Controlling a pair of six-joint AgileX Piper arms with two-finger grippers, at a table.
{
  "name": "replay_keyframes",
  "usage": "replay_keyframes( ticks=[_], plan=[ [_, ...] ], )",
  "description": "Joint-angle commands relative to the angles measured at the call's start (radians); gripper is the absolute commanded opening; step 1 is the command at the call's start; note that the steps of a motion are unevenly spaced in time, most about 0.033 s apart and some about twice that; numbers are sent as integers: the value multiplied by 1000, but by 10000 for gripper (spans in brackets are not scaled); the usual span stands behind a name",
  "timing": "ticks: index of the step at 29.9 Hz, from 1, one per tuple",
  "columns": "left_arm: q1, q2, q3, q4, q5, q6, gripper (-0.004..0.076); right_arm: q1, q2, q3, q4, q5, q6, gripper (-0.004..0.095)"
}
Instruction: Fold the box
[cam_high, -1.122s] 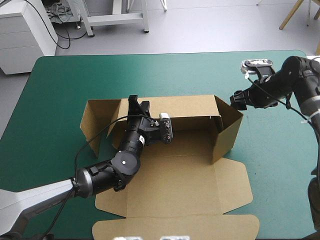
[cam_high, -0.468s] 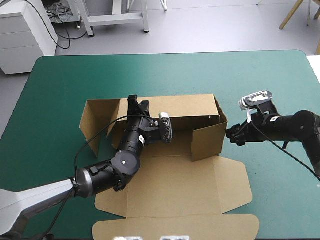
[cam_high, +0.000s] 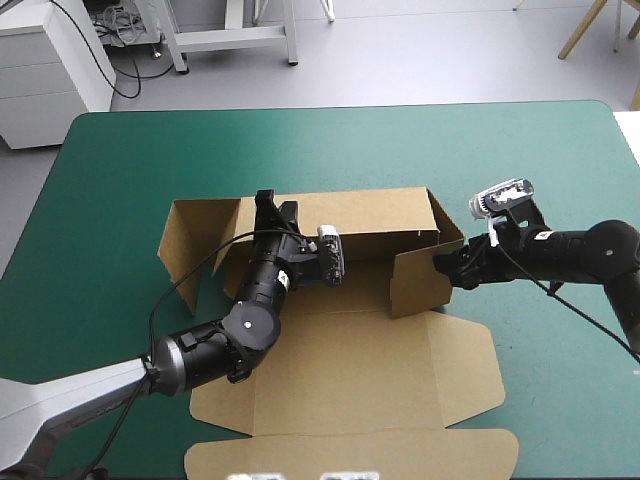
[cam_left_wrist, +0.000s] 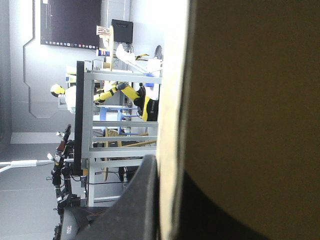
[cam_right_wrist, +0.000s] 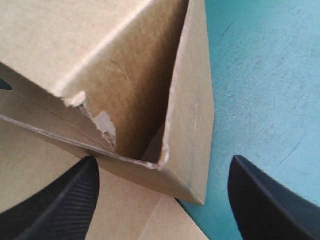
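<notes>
While the left tool (cam_high: 277, 205) stays pinched on the back wall of the box (cam_high: 350, 350), which lies mid-way across the worktop (cam_high: 120, 170), the right tool (cam_high: 445, 268), spread wide, has pushed the end flap (cam_high: 415, 285) inward. That side looks ready for tucking.

— Where was free room left on the counter (cam_high: 330, 150)?
— A bare band was left beyond the back wall (cam_high: 365, 215) of the box (cam_high: 350, 350), and bare strips at both ends.
— What was blocked?
— The inside was crossed by the left arm (cam_high: 250, 310), the left claw (cam_high: 268, 205) clamped on that wall. The right end was barred by the in-turned end flap (cam_high: 415, 280), its corner straddled by the spread right claw (cam_high: 448, 266).
</notes>
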Motion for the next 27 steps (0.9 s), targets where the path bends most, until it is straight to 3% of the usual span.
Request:
replay_keyframes(
  ticks=[1,6,10,15,27],
  plan=[
    [2,-33,-24,39,44,-23,-10,2,-26,-23,57,-15,-22,643],
    [2,-33,-24,39,43,-23,-10,49,-26,-23,54,-16,-25,640],
    [2,-33,-24,39,41,-23,-10,132,-26,-23,35,-80,-19,581],
    [2,-33,-24,42,48,-23,-10,193,0,-23,-11,-98,22,464],
    [2,-33,-25,64,72,-25,-10,195,25,-23,-20,-84,13,84]
  ],
)
